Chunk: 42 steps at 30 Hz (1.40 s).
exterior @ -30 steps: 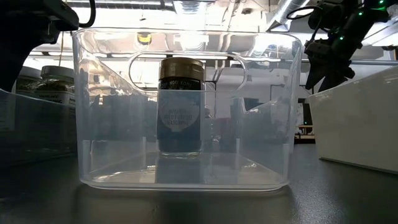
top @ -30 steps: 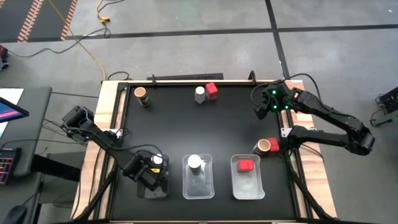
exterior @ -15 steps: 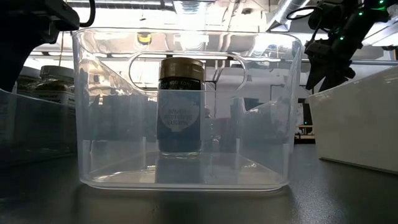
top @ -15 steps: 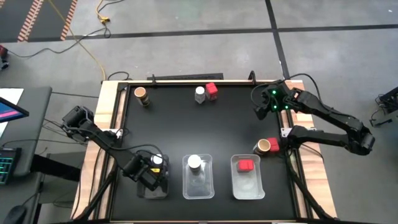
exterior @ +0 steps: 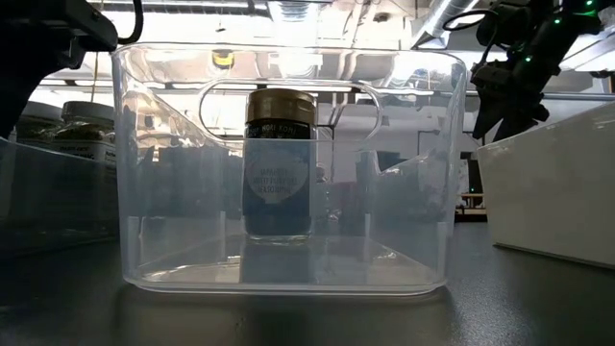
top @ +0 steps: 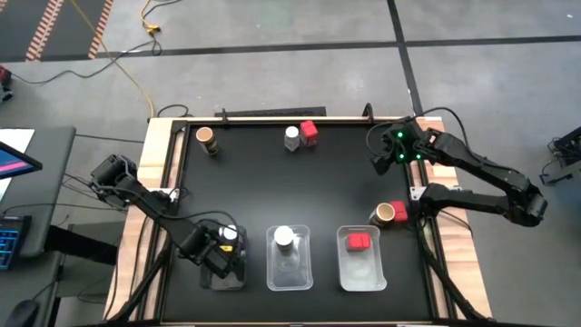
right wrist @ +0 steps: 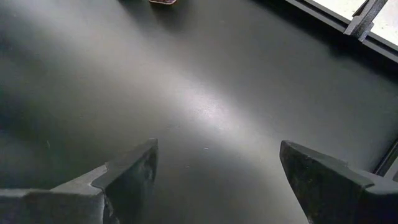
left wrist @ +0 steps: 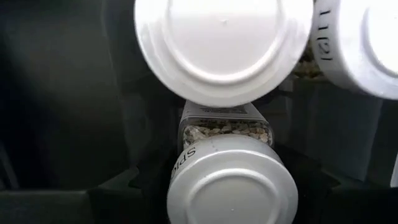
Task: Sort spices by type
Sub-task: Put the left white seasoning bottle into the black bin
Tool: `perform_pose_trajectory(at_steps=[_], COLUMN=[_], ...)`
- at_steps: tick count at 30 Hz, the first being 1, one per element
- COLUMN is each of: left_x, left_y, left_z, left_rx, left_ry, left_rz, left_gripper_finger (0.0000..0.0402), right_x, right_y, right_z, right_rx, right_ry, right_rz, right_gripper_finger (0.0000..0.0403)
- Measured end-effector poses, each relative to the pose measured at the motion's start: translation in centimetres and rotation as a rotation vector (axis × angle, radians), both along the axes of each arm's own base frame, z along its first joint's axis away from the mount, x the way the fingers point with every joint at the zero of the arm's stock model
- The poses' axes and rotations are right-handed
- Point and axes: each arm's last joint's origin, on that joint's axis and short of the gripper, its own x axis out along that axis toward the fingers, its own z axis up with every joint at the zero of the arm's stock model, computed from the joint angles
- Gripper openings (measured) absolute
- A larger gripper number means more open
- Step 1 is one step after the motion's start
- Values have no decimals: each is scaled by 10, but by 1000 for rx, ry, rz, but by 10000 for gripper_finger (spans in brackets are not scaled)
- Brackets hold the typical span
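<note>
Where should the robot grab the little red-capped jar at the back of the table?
Probably by the square red cap, coming straight down. The jar stands upright, and a white-capped jar sits close on one side, so the fingers should close on the two free faces.

Overhead; table-level; two wrist cams

Upright spice jars: tan-lidded [top: 207,136] at eleven o'clock, white-capped [top: 291,138] touching red-capped [top: 310,130] at twelve — some others sit in trays.
</note>
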Motion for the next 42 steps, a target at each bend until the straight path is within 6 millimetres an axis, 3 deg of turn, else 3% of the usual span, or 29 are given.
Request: perform_pose_trajectory(at_steps=[42], left_x=[-2], left_y=[1], left_z=[14], left_rx=[23], left_ry=[40], left_rz=[34], left_gripper_finger=[222], right_x=[0], right_y=[0], right_z=[0], right_rx=[-1], right_ry=[1], right_rz=[1], right_gripper_finger=[363])
